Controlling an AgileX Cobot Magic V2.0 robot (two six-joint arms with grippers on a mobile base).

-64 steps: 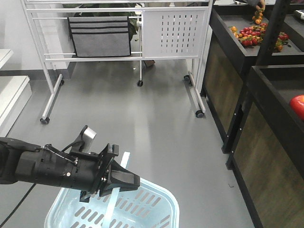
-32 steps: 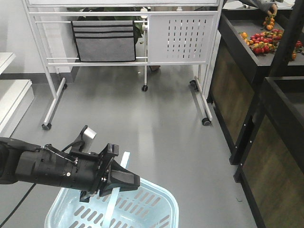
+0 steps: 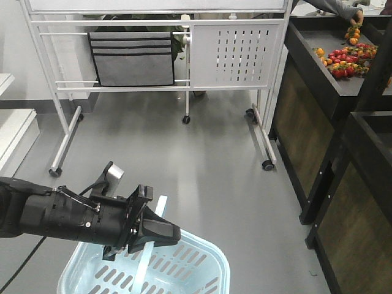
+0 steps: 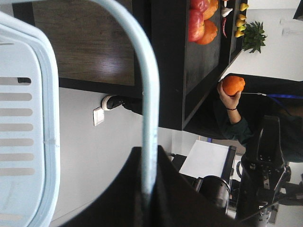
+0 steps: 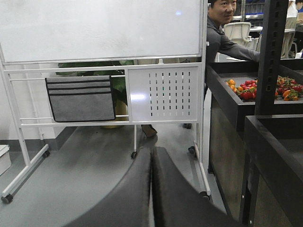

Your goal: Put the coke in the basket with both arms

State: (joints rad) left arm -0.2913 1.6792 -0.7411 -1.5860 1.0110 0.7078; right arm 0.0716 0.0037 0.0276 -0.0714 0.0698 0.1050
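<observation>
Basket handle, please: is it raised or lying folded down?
Raised: the left claw is shut on the handle, holding it clear of the basket rim.

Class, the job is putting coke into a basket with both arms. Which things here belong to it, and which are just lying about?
Job: basket; its handle; left gripper, shut on the handle; right gripper, shut, empty. No coke in view.
Lying about: whiteboard stand; grey pocket organiser; fruit on the black shelf.
</observation>
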